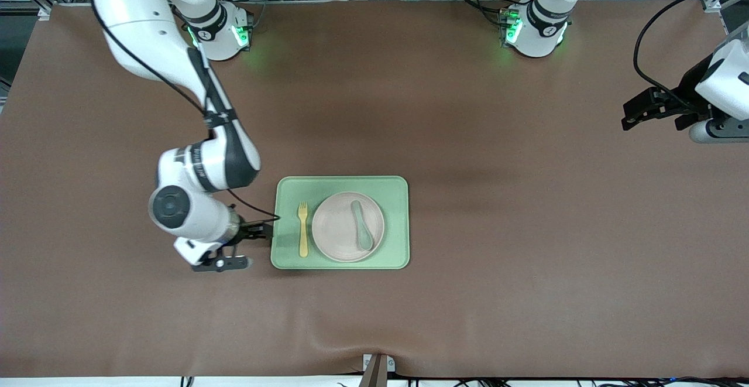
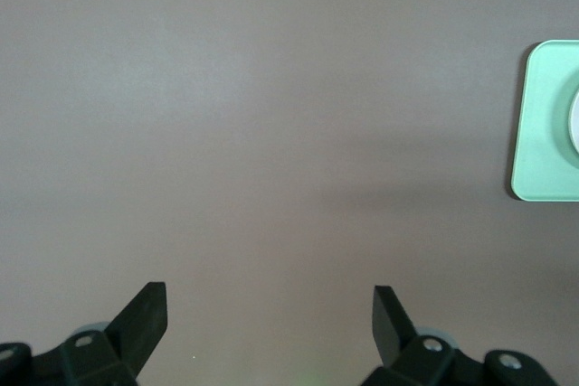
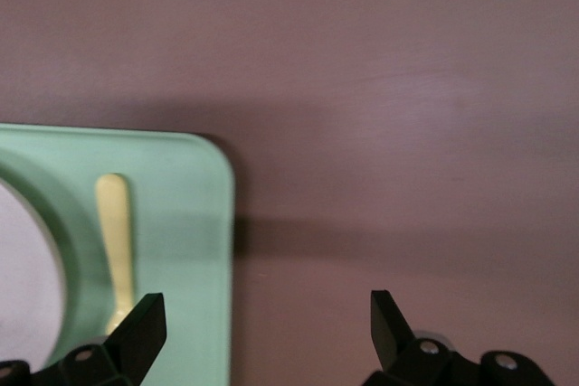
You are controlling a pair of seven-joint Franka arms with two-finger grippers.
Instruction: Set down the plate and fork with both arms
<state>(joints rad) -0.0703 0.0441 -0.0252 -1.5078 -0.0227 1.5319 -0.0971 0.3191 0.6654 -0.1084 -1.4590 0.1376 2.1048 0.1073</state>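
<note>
Front view, round matte plate [image 1: 339,229] holding spoon [image 1: 363,224], yellow fork [image 1: 303,229] beside, rounded-corner green tray [image 1: 398,191], right gripper [image 1: 257,233] released, left gripper [image 1: 635,115] released, waiting.

Fork [image 1: 303,229] beside plate [image 1: 339,229], flat

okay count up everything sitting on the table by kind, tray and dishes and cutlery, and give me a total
Tray: 1
Plate: 1
Fork: 1
Spoon: 1
Total: 4
</note>
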